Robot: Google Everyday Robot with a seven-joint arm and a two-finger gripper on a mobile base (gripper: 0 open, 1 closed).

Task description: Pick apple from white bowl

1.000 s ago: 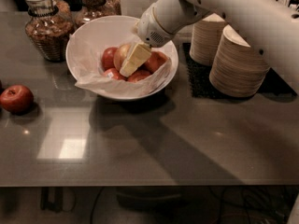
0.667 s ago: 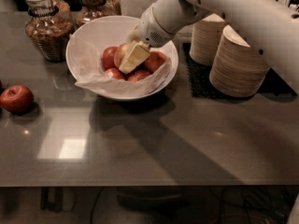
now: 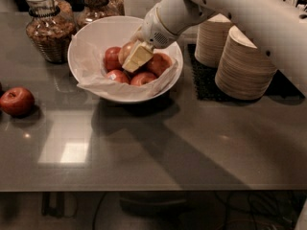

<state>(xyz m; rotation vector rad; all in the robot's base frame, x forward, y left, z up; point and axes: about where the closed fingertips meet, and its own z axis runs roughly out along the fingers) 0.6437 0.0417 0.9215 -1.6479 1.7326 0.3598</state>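
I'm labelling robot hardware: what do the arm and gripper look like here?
The arm is smooth, glossy white, thick and rounded, with a few small dark spots. The gripper, down in the white bowl, is pale cream and blocky. No cables show.

Views: you have one camera to work from.
Position: it sits high, off the near edge of the grey table [image 3: 192, 143].
Facing: you look down at a slant toward the far side, where the jars [image 3: 48, 30] stand.
Nearness: middling; the table fills most of your view.
Gripper: the gripper [image 3: 136, 57] is inside the white bowl [image 3: 79, 47], upper middle; the arm [image 3: 230, 8] enters from the upper right corner.
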